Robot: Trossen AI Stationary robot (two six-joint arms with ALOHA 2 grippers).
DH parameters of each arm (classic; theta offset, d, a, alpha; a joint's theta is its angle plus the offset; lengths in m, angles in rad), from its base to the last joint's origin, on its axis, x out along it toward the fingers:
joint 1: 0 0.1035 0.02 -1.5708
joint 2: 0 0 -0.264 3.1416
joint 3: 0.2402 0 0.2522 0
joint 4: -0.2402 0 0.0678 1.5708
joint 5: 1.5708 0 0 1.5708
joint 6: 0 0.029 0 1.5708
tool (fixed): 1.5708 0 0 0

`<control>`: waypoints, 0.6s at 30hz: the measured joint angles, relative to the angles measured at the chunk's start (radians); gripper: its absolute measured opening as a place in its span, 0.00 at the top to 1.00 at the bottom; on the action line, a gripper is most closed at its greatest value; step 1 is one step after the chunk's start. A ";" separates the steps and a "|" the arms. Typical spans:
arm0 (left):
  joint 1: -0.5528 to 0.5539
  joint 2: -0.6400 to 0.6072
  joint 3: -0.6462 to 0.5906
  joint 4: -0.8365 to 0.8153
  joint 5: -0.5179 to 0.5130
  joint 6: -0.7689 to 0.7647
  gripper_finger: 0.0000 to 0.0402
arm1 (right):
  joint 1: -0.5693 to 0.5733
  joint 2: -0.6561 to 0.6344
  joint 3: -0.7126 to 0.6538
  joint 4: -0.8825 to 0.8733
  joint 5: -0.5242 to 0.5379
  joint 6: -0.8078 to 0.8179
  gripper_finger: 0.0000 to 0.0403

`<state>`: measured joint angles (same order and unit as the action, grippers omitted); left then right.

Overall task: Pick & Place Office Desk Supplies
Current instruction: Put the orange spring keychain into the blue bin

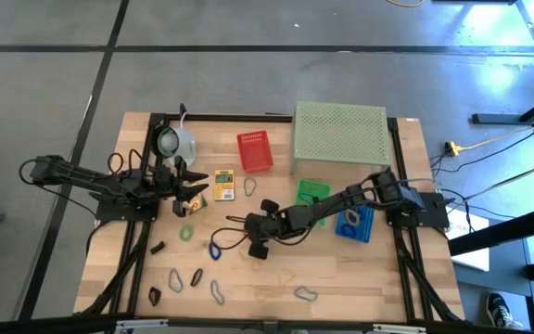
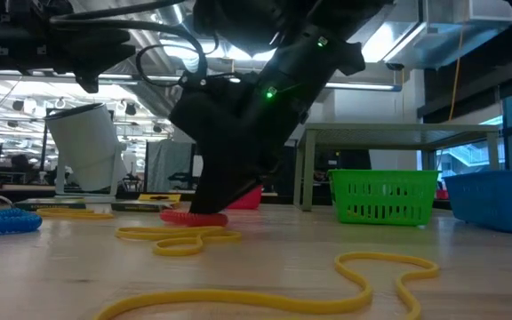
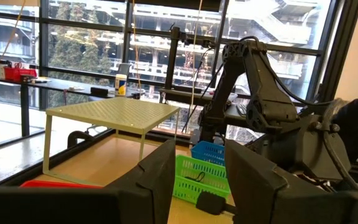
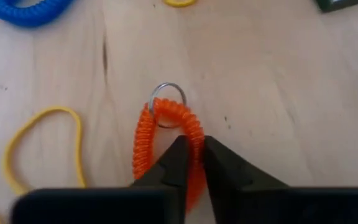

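Right pincer (image 4: 191, 152) pinching orange coil loop (image 4: 166, 140) flat on table (image 4: 278, 81) (thin bite); could slip out during lift. Left pincer (image 3: 197, 180) spread, parked.

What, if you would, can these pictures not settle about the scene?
- Low view: the right end effector hides a small part of the orange coil; that part is unseen.
- Right wrist view: the orange coil's near end is cut off behind the fingers.
- High view: the small loops are too small to tell their make.
- Left wrist view: the left end effector shows nothing between its fingers; the table below is hidden.
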<state>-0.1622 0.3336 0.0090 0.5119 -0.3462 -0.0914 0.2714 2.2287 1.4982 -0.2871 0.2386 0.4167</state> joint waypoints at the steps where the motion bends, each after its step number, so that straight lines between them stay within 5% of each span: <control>1: 0.000 0.000 0.000 0.000 0.000 0.000 0.67 | -0.001 -0.003 0.000 -0.001 -0.017 -0.010 0.95; 18: 0.000 0.000 0.000 0.000 0.000 0.000 0.67 | 0.012 -0.186 -0.006 -0.137 0.068 -0.127 0.95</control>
<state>-0.1619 0.3336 0.0090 0.5120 -0.3462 -0.0914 0.2837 2.0428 1.4918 -0.4238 0.3065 0.2899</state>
